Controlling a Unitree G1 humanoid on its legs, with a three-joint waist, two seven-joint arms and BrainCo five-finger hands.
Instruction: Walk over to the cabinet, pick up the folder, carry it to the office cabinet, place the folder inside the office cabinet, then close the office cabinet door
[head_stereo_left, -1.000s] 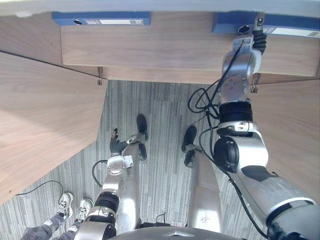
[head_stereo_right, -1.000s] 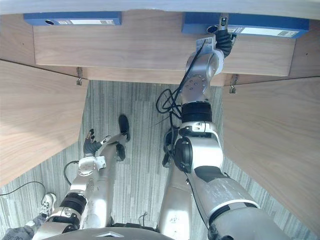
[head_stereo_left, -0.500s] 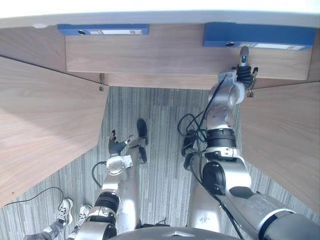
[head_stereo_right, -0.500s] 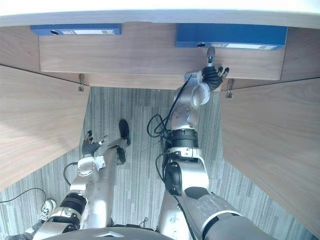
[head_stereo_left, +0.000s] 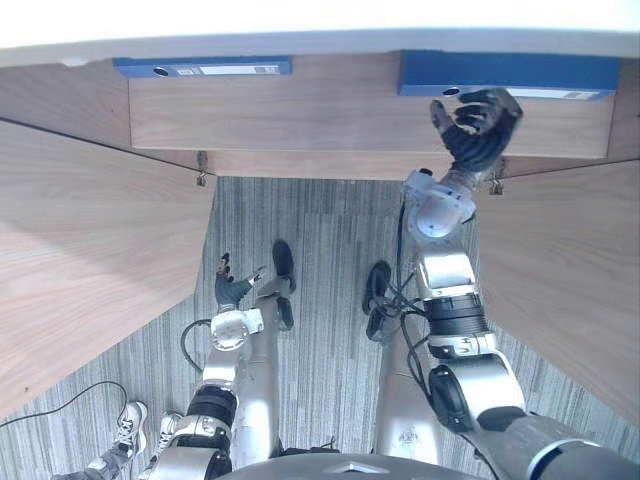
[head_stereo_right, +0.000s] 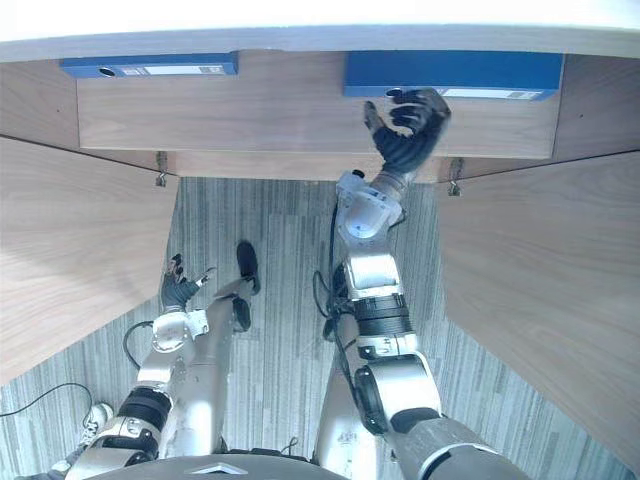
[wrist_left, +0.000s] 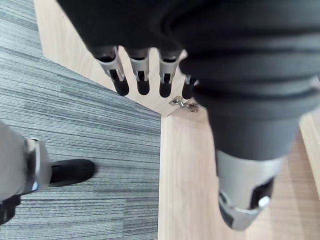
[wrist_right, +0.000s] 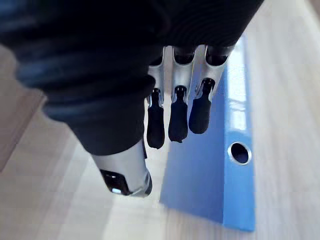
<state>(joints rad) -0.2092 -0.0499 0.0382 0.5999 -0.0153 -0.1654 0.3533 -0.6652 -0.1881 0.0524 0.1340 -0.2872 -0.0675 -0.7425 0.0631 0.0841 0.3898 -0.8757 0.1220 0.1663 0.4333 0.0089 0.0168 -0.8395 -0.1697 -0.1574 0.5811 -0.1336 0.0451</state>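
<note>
Two blue folders lie on the shelf of the open wooden cabinet (head_stereo_left: 300, 110): one at the left (head_stereo_left: 200, 67), one at the right (head_stereo_left: 510, 72). My right hand (head_stereo_left: 475, 130) is raised just in front of and below the right folder, not touching it. Its fingers are curled and hold nothing. In the right wrist view the right folder (wrist_right: 210, 170) lies past the fingertips (wrist_right: 177, 120), spine with a round hole facing me. My left hand (head_stereo_left: 228, 287) hangs low beside me with straight fingers (wrist_left: 142, 75), empty.
The cabinet's left door (head_stereo_left: 90, 260) and right door (head_stereo_left: 570, 270) stand open toward me on either side, leaving a strip of grey striped carpet (head_stereo_left: 320, 230) between them. A person's shoes (head_stereo_left: 130, 425) show at the lower left.
My right hand has drawn back from the right folder on the shelf and its fingers have curled. The folder stays on the shelf. The left hand has hardly moved.
</note>
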